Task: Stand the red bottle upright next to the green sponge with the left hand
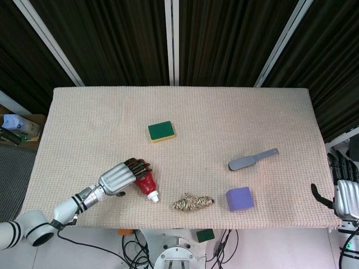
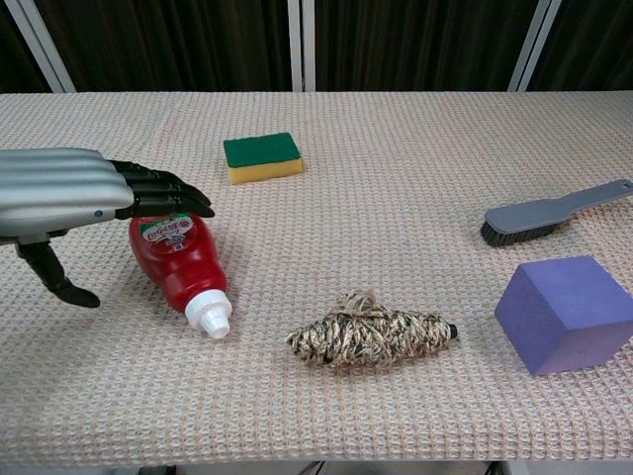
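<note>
Worktop: a rectangular worktop (image 1: 90, 112) covered edge to edge in a beige waffle-weave cloth, lying flat.
Backdrop: dark pleated curtains behind the far edge, crossed by pale slanted and upright frame bars.
Floor and edges: grey floor to the left with a cardboard box of clutter; cables and a white base show below the near edge.
Red bottle: the red bottle (image 2: 181, 262) lies on its side near the front left, white cap pointing toward the near edge, label facing up.
Left hand: the left hand (image 2: 74, 198) hovers over the bottle's base end, its fingers (image 2: 163, 193) stretched out flat above it and thumb hanging down to the side; they hold nothing, though whether the tips touch the bottle cannot be told.
Green sponge: the green sponge (image 1: 161, 131) with a yellow underside sits flat, well apart from the bottle, farther back.
Right hand: the right hand (image 1: 343, 193) rests off the right edge, fingers extended and spread, holding nothing.
Other items: a twine bundle (image 2: 371, 332), a purple block (image 2: 564, 312) and a grey brush (image 2: 554, 213).
</note>
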`<state>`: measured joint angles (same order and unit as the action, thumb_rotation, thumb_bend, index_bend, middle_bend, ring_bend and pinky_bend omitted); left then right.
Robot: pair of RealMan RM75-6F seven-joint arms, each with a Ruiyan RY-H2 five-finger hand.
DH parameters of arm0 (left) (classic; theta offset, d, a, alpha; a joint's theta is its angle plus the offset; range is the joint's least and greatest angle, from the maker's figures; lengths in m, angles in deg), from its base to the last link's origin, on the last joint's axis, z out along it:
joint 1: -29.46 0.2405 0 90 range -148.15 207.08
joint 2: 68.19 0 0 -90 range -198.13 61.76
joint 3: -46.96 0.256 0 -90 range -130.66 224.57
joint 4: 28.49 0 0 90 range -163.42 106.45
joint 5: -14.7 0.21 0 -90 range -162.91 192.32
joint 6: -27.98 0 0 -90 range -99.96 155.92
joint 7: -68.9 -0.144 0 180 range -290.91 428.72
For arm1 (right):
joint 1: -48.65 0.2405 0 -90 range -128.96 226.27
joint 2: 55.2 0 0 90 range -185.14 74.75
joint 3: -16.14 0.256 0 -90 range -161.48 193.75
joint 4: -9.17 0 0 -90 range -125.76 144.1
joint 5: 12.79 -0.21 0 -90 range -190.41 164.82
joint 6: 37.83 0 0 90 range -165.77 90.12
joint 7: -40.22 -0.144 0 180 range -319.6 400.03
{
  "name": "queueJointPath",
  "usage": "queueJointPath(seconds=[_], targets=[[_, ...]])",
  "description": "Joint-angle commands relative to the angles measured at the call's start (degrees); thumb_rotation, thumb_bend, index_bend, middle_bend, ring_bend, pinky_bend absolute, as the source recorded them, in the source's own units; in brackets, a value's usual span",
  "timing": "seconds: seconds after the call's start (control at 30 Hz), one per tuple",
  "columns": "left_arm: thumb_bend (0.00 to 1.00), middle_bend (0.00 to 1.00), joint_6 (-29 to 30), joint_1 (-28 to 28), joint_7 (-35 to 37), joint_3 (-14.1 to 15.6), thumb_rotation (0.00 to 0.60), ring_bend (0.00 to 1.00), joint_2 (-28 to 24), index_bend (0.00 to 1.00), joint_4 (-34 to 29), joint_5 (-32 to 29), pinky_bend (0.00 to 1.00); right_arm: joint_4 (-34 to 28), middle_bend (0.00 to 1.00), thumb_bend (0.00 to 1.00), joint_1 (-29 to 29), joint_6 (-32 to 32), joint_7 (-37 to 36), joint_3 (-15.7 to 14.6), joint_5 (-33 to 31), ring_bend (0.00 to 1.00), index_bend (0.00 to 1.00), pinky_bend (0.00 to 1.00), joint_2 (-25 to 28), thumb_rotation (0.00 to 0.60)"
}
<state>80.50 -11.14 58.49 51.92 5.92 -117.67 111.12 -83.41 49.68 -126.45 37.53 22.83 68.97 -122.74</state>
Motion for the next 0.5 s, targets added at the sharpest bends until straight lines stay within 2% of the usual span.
queueJointPath(seconds=[0.03, 0.5], targets=[[0.03, 0.05, -0.1, -0.1, 0.1, 0.1, 0.600, 0.03, 0.1, 0.00, 0.3, 0.0, 0.14, -0.1, 0.00, 0.32, 0.1, 0.2, 0.3, 0.0, -0.1, 0.00, 0.00, 0.00, 0.0, 0.600], [0.03, 0.05, -1.8, -1.5, -1.1, -0.1, 0.600, 0.03, 2.3, 0.00, 2.0, 0.0, 0.14, -0.5, 0.00, 0.32, 0.0, 0.8, 0.1, -0.3, 0.1, 0.00, 0.00, 0.00, 0.6, 0.600]])
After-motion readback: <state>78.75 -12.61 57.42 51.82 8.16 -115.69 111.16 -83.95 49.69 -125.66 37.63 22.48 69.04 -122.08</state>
